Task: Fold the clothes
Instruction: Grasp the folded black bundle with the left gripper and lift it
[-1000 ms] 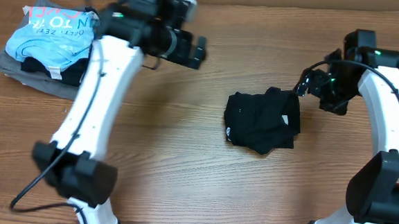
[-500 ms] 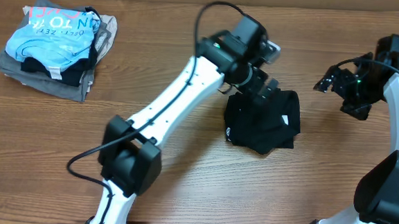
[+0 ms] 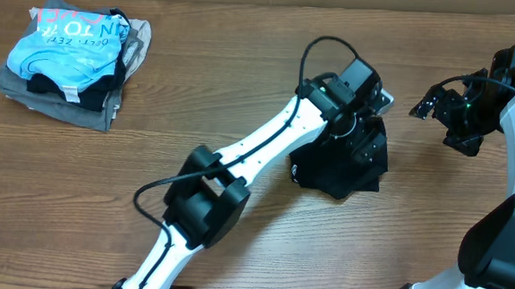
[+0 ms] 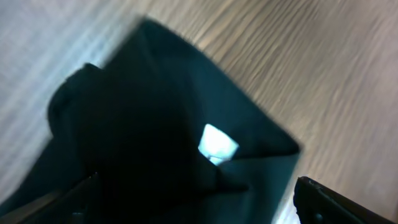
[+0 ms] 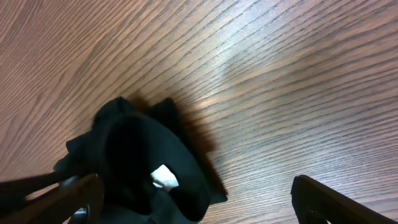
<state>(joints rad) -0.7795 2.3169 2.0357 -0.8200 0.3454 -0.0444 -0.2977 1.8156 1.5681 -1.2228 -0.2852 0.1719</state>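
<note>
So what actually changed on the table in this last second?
The left gripper swung from near the pile of clothes right across to the black garment and is now over it, jaws open. The right gripper drew back to the right, away from the garment's right edge, jaws open too. The garment and the pile stayed put.

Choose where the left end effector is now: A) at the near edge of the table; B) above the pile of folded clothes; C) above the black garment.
C: the overhead view shows the left end effector above the black garment, and its wrist camera is filled with that dark cloth.
</note>
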